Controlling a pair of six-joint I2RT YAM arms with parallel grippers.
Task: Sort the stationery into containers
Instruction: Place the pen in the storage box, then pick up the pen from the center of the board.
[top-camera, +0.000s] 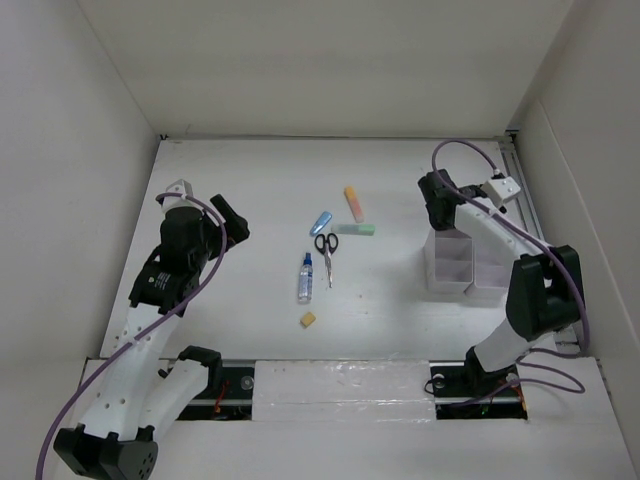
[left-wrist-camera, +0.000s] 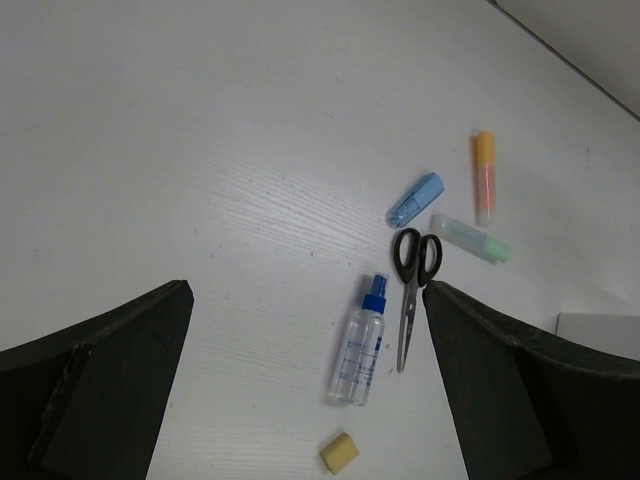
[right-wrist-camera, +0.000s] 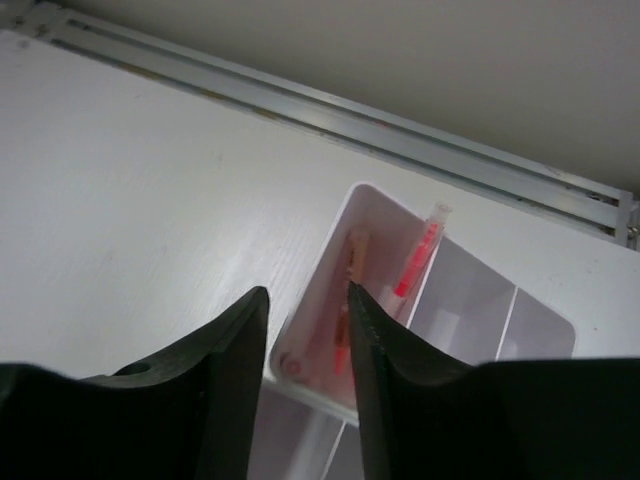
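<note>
The stationery lies mid-table: an orange marker (top-camera: 353, 203), a green marker (top-camera: 356, 229), a blue marker (top-camera: 320, 222), black-handled scissors (top-camera: 326, 255), a blue-capped bottle (top-camera: 305, 278) and a yellow eraser (top-camera: 308, 320). The left wrist view shows them too: orange marker (left-wrist-camera: 485, 177), blue marker (left-wrist-camera: 415, 199), green marker (left-wrist-camera: 471, 238), scissors (left-wrist-camera: 410, 290), bottle (left-wrist-camera: 360, 342), eraser (left-wrist-camera: 339, 452). My left gripper (top-camera: 235, 222) is open wide and empty, left of them. My right gripper (right-wrist-camera: 308, 330) is open a little, empty, above the far-right bin of the containers (top-camera: 462, 262). Thin red pens (right-wrist-camera: 418, 258) stand in that bin (right-wrist-camera: 330, 245).
White walls enclose the table on the left, back and right. A metal rail (right-wrist-camera: 420, 150) runs along the right edge beyond the bins. A corner of the bins (left-wrist-camera: 598, 335) shows at the right of the left wrist view.
</note>
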